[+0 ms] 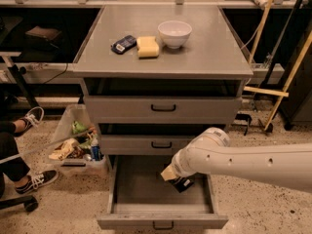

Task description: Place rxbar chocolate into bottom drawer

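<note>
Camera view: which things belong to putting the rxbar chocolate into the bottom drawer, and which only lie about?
Job: rxbar chocolate, at the hand low inside the open bottom drawer.
Lying about: white bowl, yellow sponge, dark blue packet on the cabinet top; litter bin.

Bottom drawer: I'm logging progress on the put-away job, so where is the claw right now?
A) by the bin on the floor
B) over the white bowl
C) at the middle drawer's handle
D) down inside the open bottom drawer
D: the claw at the end of the white arm hangs inside the pulled-out bottom drawer, below the front of the middle drawer.
</note>
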